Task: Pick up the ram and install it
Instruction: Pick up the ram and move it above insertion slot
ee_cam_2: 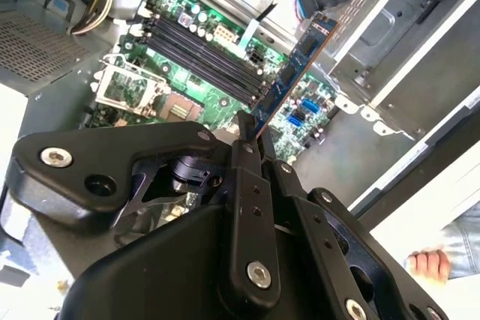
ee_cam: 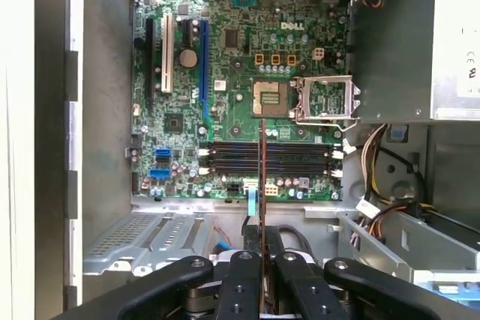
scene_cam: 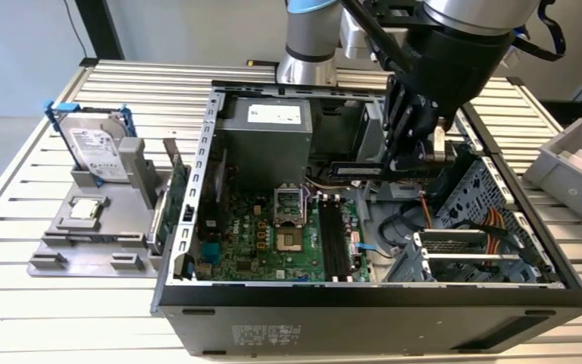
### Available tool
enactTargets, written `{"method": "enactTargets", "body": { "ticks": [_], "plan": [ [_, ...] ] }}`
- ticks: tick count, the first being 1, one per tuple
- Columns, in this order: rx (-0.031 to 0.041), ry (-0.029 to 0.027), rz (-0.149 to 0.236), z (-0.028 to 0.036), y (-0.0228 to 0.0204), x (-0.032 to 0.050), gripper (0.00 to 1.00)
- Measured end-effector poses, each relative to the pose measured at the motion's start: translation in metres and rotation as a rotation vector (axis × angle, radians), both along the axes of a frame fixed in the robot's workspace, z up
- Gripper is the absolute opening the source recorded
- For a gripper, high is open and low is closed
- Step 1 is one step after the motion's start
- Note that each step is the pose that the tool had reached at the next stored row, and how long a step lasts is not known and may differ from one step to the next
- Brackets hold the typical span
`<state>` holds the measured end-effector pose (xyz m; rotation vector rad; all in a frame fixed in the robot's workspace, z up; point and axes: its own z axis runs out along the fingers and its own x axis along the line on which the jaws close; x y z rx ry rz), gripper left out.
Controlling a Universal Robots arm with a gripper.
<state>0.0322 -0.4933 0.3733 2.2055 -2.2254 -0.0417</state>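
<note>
The ram [ee_cam_2: 296, 65] is a long, narrow dark-blue board, and my gripper [ee_cam_2: 251, 131] is shut on it near its middle. In the exterior view the ram [scene_cam: 357, 171] lies level under the gripper [scene_cam: 412, 163], above the open computer case and over the motherboard [scene_cam: 261, 243]. In the first wrist view I see the ram [ee_cam: 262, 177] edge-on between the fingers [ee_cam: 244, 275], crossing over the black memory slots [ee_cam: 300, 159]. These slots [ee_cam_2: 202, 50] lie below the stick; it hangs apart from them. In the exterior view, the slots [scene_cam: 333, 239] are beside the CPU socket [scene_cam: 289, 205].
The case walls [scene_cam: 195, 189] and a drive cage [scene_cam: 473, 220] with orange cables close in around the board. A power supply [scene_cam: 266, 133] stands at the back. Outside, on the exterior view's left, a hard drive [scene_cam: 99, 152] and green card [scene_cam: 175, 193] stand on a grey fixture. A person's hand [ee_cam_2: 427, 264] shows beyond the case.
</note>
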Motion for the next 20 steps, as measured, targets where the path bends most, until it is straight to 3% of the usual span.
{"method": "enactTargets", "body": {
  "ticks": [6, 10, 15, 20],
  "plan": [
    [-0.0004, 0.0, 0.0, -0.0003, 0.0122, 0.0, 0.0],
    [-0.0005, 0.0001, 0.0, -0.0004, 0.0176, 0.0, 0.0],
    [-0.0006, 0.0, 0.0, -0.0003, 0.0218, 0.0001, 0.0],
    [-0.0005, -0.0001, 0.0, -0.0004, 0.0221, 0.0, 0.0]
  ]
}}
